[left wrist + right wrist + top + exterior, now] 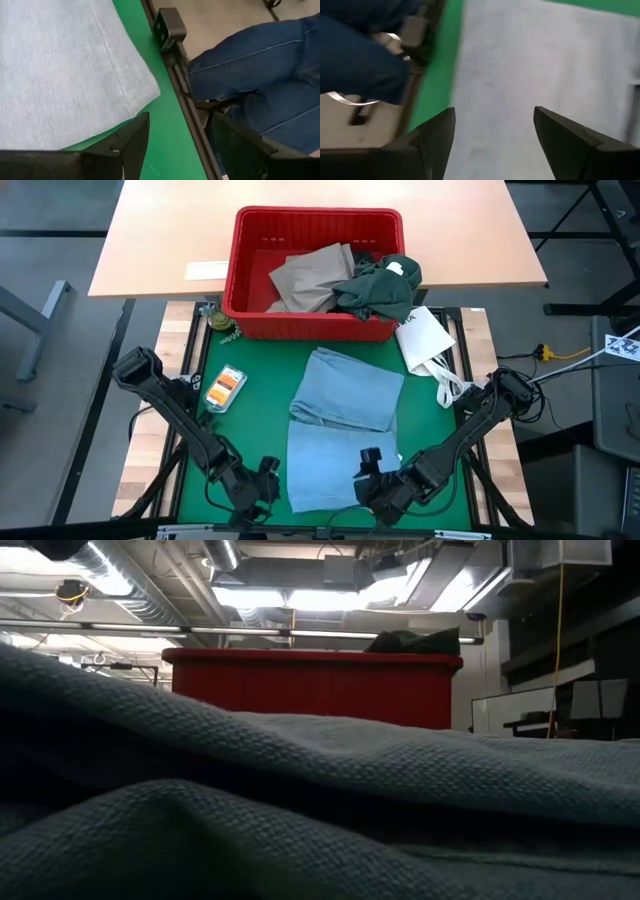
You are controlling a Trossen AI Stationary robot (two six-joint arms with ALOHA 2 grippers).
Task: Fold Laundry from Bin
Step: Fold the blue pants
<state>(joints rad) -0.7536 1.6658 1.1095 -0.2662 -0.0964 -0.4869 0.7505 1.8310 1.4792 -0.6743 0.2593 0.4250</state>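
Observation:
A light blue garment (340,420) lies on the green mat (250,420), its far half folded and askew. It fills the foreground in the low view (300,800). The red bin (318,213) stands at the far side, holding a tan garment (310,275) and a dark green one (380,285) that drapes over its rim. My left gripper (265,480) is open over the mat, just off the blue garment's near left corner (145,90). My right gripper (372,472) is open over the garment's near right part (520,75).
A white packet (425,340) lies at the bin's right corner. A small orange pack (225,385) sits on the mat's left side. Dark blue denim (260,60) shows beyond the table's near edge rail (185,95).

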